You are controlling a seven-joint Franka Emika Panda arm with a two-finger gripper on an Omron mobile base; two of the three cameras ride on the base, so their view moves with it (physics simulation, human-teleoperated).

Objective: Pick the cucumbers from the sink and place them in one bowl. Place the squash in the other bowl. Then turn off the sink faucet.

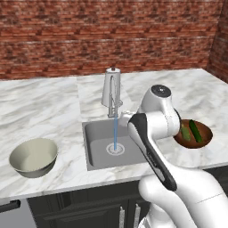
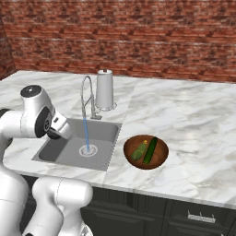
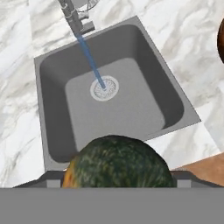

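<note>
Left base view: a white marbled worktop runs under a red brick wall. The square grey sink is sunk into it at centre, and the tall silvery-white faucet stands at the sink's 12 o'clock, a thin blue stream falling onto the round white-rimmed drain. The deep pale bowl, cream inside, sits at the sink's 9 o'clock, well apart. The shallow reddish-brown wooden bowl sits at 3 o'clock, its left edge hidden by the white arm, which also covers the sink's right part. Both cucumbers lie in the wooden bowl.

Right base view: the wooden bowl is unobstructed, just beside the sink's right rim. In it the long dark cucumber lies beside the plumper, lighter one. The arm's wrist and hand block the back part of the sink's left rim. Dark cabinet fronts run below the worktop.

Hand view: the camera looks down into the smooth grey basin, with the stream meeting the drain. At 6 o'clock the squash, round, mottled dark green with an orange patch at its left, is grasped in the pincer, its jaws wide around it, above the sink's near rim.
</note>
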